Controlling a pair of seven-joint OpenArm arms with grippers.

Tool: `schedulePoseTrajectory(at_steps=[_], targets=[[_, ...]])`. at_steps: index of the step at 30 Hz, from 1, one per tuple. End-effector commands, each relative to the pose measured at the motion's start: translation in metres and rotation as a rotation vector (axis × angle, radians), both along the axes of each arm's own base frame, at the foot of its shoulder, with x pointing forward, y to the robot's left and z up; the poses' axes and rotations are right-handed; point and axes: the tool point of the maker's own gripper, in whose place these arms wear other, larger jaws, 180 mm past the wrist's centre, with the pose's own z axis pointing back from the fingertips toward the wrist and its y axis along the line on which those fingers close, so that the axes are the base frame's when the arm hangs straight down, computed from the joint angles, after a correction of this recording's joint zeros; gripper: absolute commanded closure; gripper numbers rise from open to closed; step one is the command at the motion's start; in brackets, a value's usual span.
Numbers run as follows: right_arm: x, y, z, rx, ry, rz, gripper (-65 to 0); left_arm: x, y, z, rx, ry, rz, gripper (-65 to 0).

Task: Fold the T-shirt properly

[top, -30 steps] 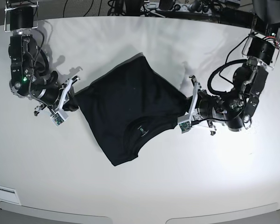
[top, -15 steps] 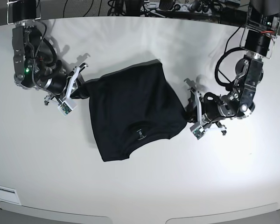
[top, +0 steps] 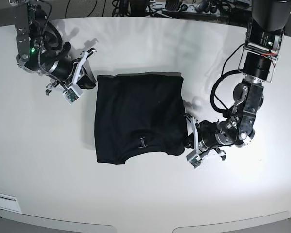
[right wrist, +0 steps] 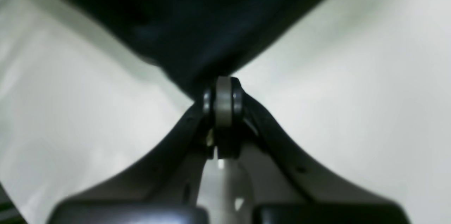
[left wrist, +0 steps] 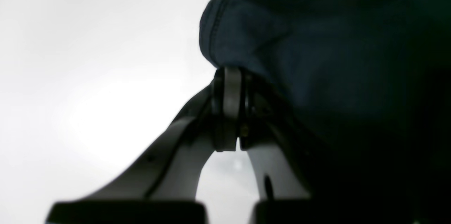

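Note:
The black T-shirt (top: 136,111) lies spread on the white table (top: 145,204), its collar tag (top: 141,142) toward the near side. My right gripper (top: 93,80), at the left of the base view, is shut on the shirt's far left corner. My left gripper (top: 187,138), at the right of that view, is shut on the near right corner. In the left wrist view the fingertips (left wrist: 229,76) pinch a hemmed fold of the T-shirt (left wrist: 317,58). In the right wrist view the gripper (right wrist: 223,92) clamps a bunched point of the T-shirt (right wrist: 197,23).
Cables and equipment (top: 174,7) line the table's far edge. The curved front edge of the table (top: 136,224) runs along the bottom of the base view.
Both arms have swung the shirt round, and it now lies squarer. The right gripper moved up and away with its corner. The left gripper pulled its corner nearer.

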Motion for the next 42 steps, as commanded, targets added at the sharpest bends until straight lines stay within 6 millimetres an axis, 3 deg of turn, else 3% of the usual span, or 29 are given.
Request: schedulePoseTrajectory(at_steps=[1, 6, 10, 15, 18, 21, 30, 36, 42], targets=[[0.013, 0.001, 0.025, 0.057, -0.083, -0.013, 0.0, 0.015, 0.004, 0.030, -0.034, -0.052, 0.014, 0.0], [0.014, 0.015, 0.096, 0.345, -0.234, 0.073, 0.0, -0.011, -0.021, 0.077, -0.367, 0.082, -0.076, 0.0], [0.011, 0.007, 0.135, 0.527, -0.256, 0.023, 0.0, -0.050, -0.031, 0.108, -0.654, 0.205, -0.203, 0.0], [-0.007, -0.014, 0.144, 0.583, -0.198, -0.004, 0.0, -0.082, -0.013, 0.086, -0.652, 0.287, -0.177, 0.0], [-0.029, -0.032, 0.129, 0.543, -0.120, -0.051, 0.0, -0.104, -0.009, 0.085, -0.656, 0.286, -0.148, 0.0], [-0.053, -0.045, 0.119, 0.467, -0.069, -0.101, 0.0, -0.139, -0.006, 0.081, -0.606, 0.282, -0.165, 0.0], [-0.129, -0.077, 0.101, 0.231, 0.129, -0.184, 0.0, -0.284, -0.020, 0.074, -0.503, 0.409, -0.236, 0.0], [-0.194, -0.076, 0.076, 0.221, 0.379, -0.239, 0.0, -0.368, -0.006, 0.060, -0.484, 0.644, -0.088, 0.0], [-0.255, -0.063, 0.041, 0.346, 0.636, -0.359, 0.0, -0.447, -0.012, 0.036, -0.444, 0.838, 0.048, 0.0]])
